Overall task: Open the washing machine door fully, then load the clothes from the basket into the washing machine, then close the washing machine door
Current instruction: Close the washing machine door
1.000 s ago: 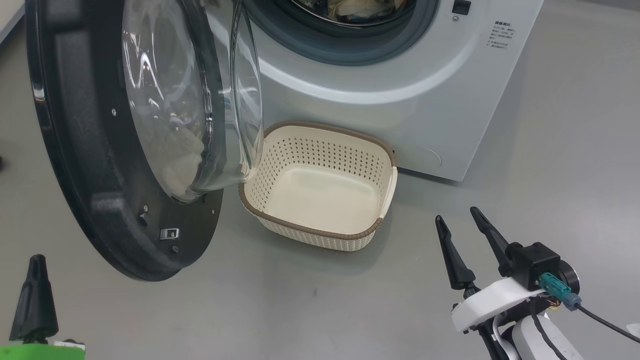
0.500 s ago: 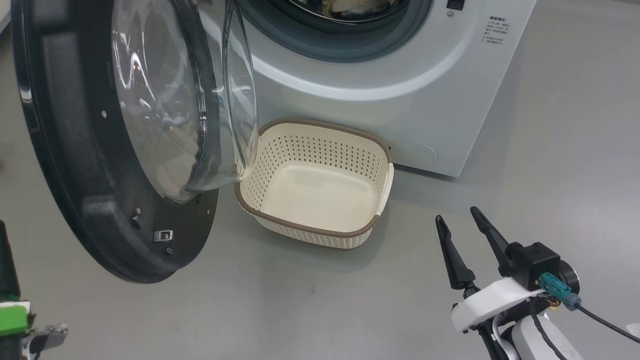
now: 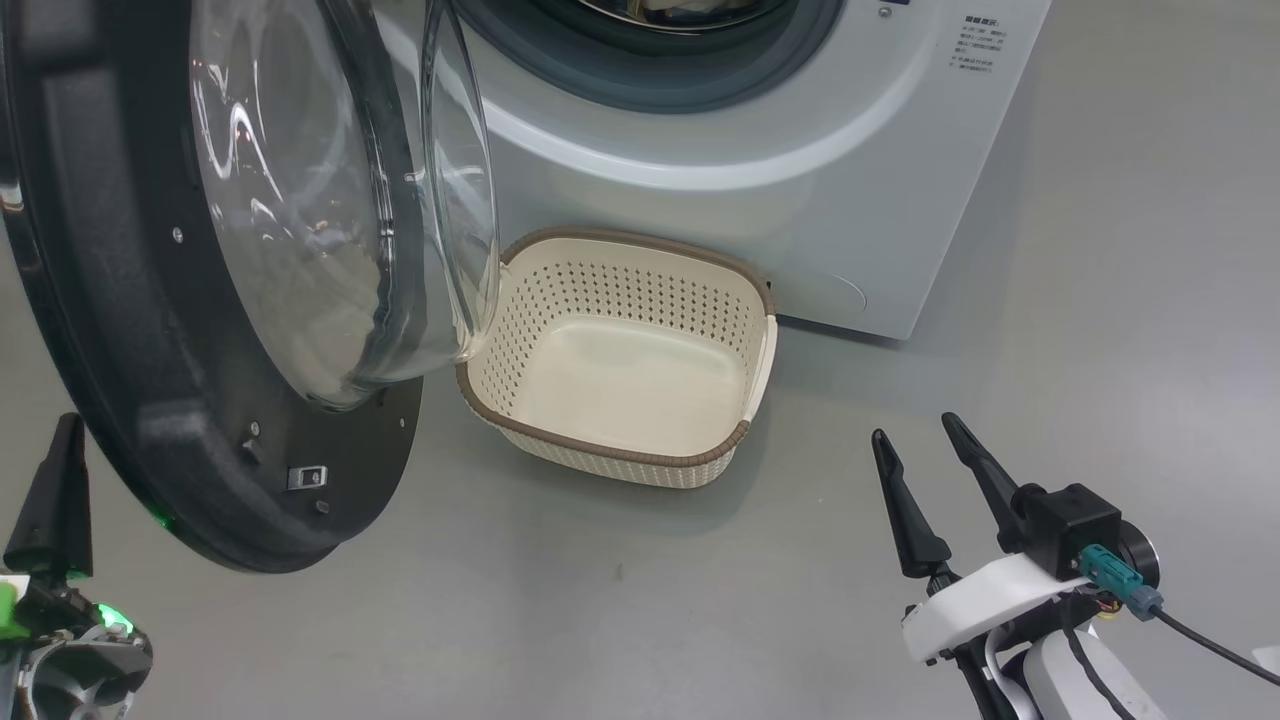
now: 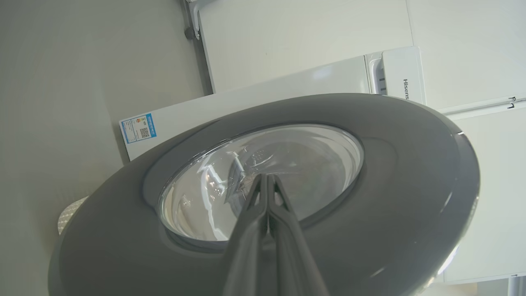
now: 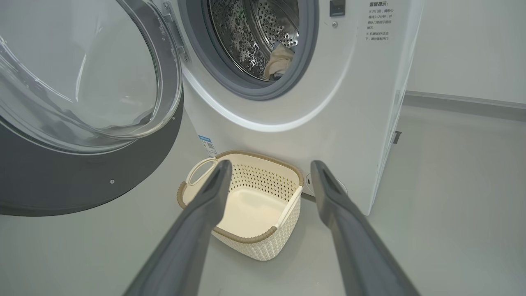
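the basket [image 3: 618, 462] sits on the floor [image 3: 700, 600] right against the front of the washing machine [image 3: 760, 230], tucked under the hanging glass bowl of the washing machine door [image 3: 130, 330], and it is empty down to its cream bottom. the clothes [image 5: 280, 61] show as a pale, creamy fold inside the perforated drum [image 5: 246, 28], low against the grey gasket, so the loading looks done and closing the door is what is left. the door stands swung out wide on its hinge, inner side facing the opening. the left gripper [image 3: 68, 428] is pinched fully together into a single point, holding nothing, and sits low beside the door's black rim on its outer side; its wrist view looks level across at the glossy outer face [image 4: 390, 172] with the joined tips [image 4: 266, 177] aimed at the glass centre. that reads like a blunt pusher set to nudge the door round, though i cannot tell whether it touches the door. the right gripper [image 3: 913, 430] is spread wide and empty, parked well apart from the basket, probably kept back so the door's swing stays unobstructed. the basket beneath the glass bowl may be a snag.
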You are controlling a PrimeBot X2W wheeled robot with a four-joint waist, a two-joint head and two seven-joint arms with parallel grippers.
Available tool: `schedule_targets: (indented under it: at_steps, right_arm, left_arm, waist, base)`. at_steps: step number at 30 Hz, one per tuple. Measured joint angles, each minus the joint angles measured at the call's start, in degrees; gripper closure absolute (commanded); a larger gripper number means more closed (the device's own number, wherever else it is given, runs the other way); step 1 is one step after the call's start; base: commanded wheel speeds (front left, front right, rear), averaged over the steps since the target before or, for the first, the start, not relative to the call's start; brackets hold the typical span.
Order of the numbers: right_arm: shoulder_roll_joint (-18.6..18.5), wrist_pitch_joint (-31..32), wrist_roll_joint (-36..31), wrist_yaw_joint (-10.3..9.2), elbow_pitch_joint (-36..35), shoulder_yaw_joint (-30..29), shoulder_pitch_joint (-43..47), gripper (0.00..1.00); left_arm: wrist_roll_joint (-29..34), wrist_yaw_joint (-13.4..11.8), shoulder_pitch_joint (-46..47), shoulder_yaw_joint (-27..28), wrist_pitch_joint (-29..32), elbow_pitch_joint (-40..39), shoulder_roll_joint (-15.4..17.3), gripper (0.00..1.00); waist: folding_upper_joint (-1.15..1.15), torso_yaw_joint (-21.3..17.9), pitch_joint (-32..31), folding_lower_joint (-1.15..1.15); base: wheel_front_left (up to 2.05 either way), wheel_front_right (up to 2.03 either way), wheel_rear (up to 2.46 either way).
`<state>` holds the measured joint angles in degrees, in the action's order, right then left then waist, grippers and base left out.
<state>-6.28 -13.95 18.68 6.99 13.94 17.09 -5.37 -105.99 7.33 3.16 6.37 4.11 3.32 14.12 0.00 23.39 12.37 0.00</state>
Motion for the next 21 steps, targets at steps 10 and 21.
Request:
schedule_targets:
  at_steps: [10,21]
  right_arm:
    - [-0.01,0.0,0.55,0.0,0.07,-0.04,-0.03,0.0]
    - [0.05,0.0,1.04,0.0,0.41,0.37,-0.19,0.0]
  left_arm:
    - [-7.16,0.0,0.42,0.3,10.33,1.26,0.2,1.0]
    - [-14.26,0.0,0.25,0.53,20.72,0.65,-0.1,1.0]
  waist:
    - [0.0,-0.57,0.44,0.0]
    - [0.0,-1.43,0.68,0.0]
  base:
    - [0.0,0.0,0.0]
    - [0.0,0.0,0.0]
